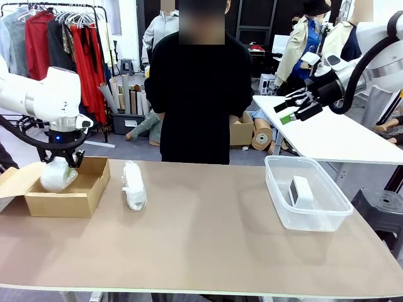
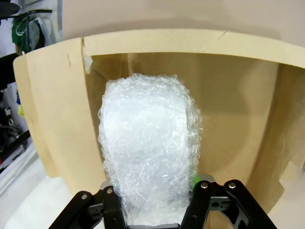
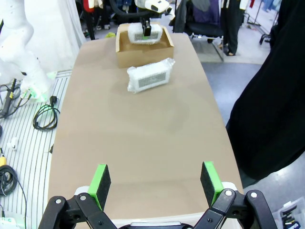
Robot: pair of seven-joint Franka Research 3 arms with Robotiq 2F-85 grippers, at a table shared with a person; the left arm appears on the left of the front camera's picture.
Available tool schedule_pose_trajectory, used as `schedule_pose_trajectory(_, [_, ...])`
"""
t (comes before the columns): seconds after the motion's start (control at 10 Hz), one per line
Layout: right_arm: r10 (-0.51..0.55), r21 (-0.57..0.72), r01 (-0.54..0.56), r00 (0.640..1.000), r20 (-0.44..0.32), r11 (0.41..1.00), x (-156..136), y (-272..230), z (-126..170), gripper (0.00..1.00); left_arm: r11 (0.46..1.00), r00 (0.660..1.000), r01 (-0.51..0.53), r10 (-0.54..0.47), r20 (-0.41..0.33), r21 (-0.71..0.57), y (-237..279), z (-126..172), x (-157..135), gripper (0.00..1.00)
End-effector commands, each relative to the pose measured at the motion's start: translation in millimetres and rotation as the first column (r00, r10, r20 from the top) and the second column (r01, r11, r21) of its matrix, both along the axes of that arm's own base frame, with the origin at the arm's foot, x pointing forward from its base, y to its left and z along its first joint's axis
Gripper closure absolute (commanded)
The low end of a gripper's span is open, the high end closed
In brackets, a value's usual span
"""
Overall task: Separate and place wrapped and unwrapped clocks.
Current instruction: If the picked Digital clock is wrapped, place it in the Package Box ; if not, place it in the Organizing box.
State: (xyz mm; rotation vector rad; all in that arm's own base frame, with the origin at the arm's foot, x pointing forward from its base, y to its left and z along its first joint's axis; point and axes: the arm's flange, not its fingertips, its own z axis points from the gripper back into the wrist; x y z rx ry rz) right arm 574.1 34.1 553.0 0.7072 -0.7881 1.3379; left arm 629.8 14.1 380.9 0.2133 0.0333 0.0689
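Note:
My left gripper is shut on the fat oval bubble-wrapped clock, holding it inside the brown cardboard box at the table's left. The left wrist view has this bundle between my fingers, with the box walls around it. A slimmer wrapped clock lies on the table just right of the box, seen also as the roll in the right wrist view. The bare white clock rests in the clear plastic tub at right. My right gripper hangs open and empty, high above the tub.
A person in black stands at the far side of the table, arms behind the back. A second white table stands behind the tub. The brown tabletop spreads wide between box and tub.

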Motion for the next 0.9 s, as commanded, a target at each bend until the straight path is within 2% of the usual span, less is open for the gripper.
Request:
schedule_pose_trajectory(0.0, [-0.002, 0.0, 0.002, 1.0, 0.005, 1.0, 0, 0, 2, 0.0, 1.0, 1.0, 0.018, -0.018, -0.001, -0.022, 3, 1, 8, 1.0])
schedule_pose_trajectory(0.3, [-0.002, 0.0, 0.002, 1.0, 0.005, 1.0, 0, 0, 2, 0.0, 0.999, 0.999, 0.007, -0.008, -0.04, -0.033, 5, -14, 15, 1.0])
schedule_pose_trajectory(0.8, [-0.002, 0.0, 0.002, 1.0, 0.005, 1.0, 0, 0, 2, 0.0, 0.999, 0.998, 0.006, -0.008, -0.065, -0.032, 7, -23, 18, 1.0])
